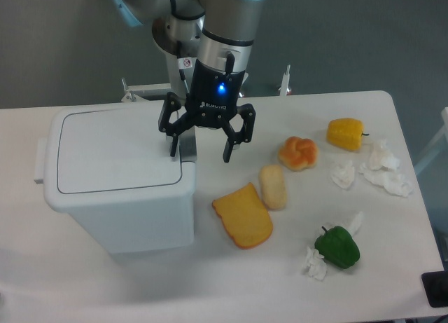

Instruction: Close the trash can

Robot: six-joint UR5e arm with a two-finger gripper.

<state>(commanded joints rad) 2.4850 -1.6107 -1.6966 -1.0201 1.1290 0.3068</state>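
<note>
The gripper (199,153) is hanging wide open, holding nothing. Just under one finger, the trash can (119,179) lid looks light, stiff, slippery; pushing flat works best.

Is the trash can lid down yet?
Yes, shut: the trash can lid lies flat on the rim, no gap showing. The open gripper hovers at its right edge.

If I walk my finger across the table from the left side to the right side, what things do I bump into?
Trash can → yellow slice → pale bread roll → round bun → green pepper → yellow pepper → crumpled paper.
</note>
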